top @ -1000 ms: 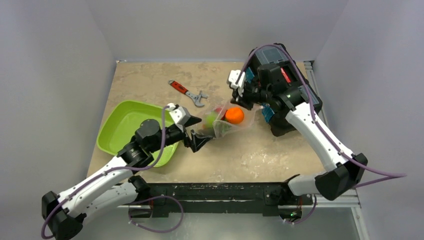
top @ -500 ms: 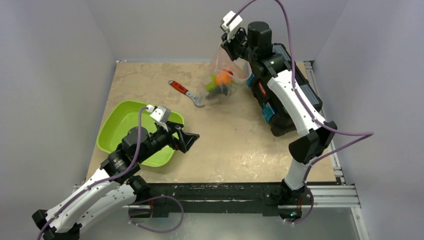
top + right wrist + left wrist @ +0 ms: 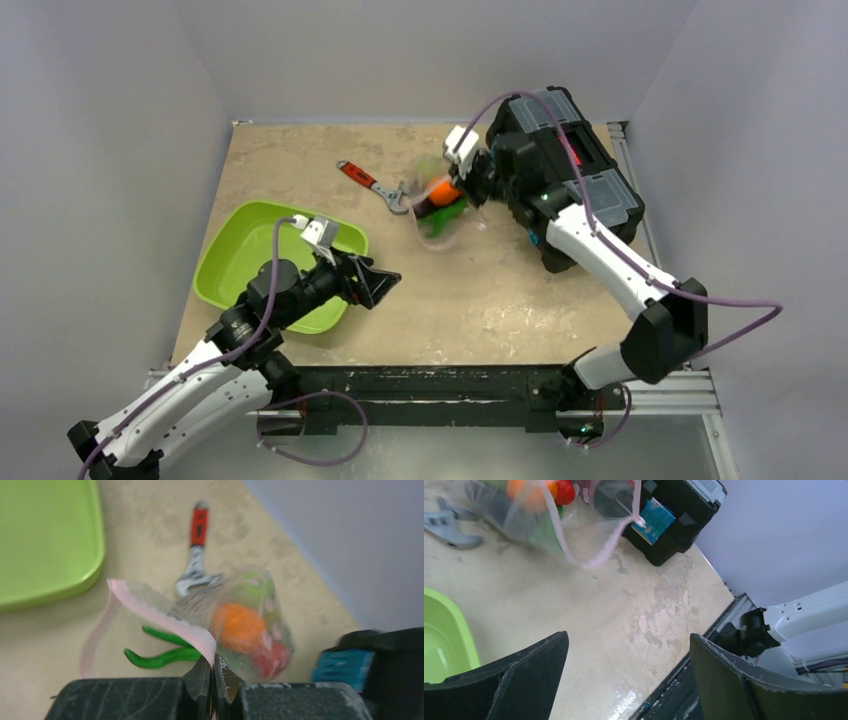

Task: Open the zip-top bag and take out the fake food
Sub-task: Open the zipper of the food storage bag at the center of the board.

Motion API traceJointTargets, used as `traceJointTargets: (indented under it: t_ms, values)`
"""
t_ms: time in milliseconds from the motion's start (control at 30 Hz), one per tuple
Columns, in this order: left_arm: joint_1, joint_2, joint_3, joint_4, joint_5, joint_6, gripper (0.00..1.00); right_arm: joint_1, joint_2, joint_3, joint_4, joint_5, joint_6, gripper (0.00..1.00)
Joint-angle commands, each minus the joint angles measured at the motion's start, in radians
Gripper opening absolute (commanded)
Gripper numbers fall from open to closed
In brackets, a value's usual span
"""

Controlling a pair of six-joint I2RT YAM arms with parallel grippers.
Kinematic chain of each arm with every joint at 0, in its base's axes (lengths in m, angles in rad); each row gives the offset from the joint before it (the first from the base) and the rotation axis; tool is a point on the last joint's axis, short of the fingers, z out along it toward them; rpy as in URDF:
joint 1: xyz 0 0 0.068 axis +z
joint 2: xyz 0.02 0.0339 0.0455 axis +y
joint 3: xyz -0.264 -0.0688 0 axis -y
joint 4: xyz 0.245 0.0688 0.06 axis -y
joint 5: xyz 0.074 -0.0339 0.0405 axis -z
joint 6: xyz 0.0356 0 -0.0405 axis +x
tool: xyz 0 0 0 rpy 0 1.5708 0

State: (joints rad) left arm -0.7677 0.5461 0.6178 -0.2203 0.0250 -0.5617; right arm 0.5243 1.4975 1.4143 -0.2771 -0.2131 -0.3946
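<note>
1. The right arm [image 3: 600,255] reaches to about 12 o'clock of the desk [image 3: 500,300] centre. Its jaws are closed tight, pinching the pink zip strip [image 3: 165,622] of the clear bag [image 3: 438,212].
2. The bag hangs from that pinch with its mouth gaping and the strip drooping in a loop. It is blurred from above, and I cannot tell whether its bottom touches the desk.
3. Toy food sits in the bag: an orange fruit [image 3: 239,626], with a red piece [image 3: 270,661] at its 4 o'clock. Two green pods [image 3: 160,656] show at 8 o'clock of the fruit, under the loop. I cannot tell whether they are inside the plastic.
4. A red-handled wrench [image 3: 375,186] lies flat on the desk, just beside the bag at its 10 o'clock.
5. A black toolbox [image 3: 590,180] stands at the desk's 2 o'clock, behind the right arm.
6. The left arm [image 3: 250,320] lies across the green tray [image 3: 235,250] at 9 o'clock. Its jaws are spread wide and hold nothing, well apart from the bag, at the bag's 7 o'clock.
</note>
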Motion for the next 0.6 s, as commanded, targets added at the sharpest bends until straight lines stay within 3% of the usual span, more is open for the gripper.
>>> traceJointTargets:
  t_ms: [0,200,400,567]
  values:
    - [0.004,0.043,-0.071,0.173,0.133,-0.156,0.87,0.061,-0.132,-0.248,0.068,-0.148,-0.014,0.0]
    - [-0.022,0.157,-0.139,0.446,0.219,-0.324,0.72,0.071,-0.172,-0.428,0.169,-0.273,0.118,0.0]
    - [-0.187,0.199,-0.102,0.462,0.057,-0.214,0.68,0.071,-0.162,-0.398,0.189,-0.369,0.207,0.0]
    - [-0.229,0.277,-0.123,0.494,-0.017,-0.212,0.63,0.071,-0.14,-0.364,0.209,-0.425,0.288,0.0]
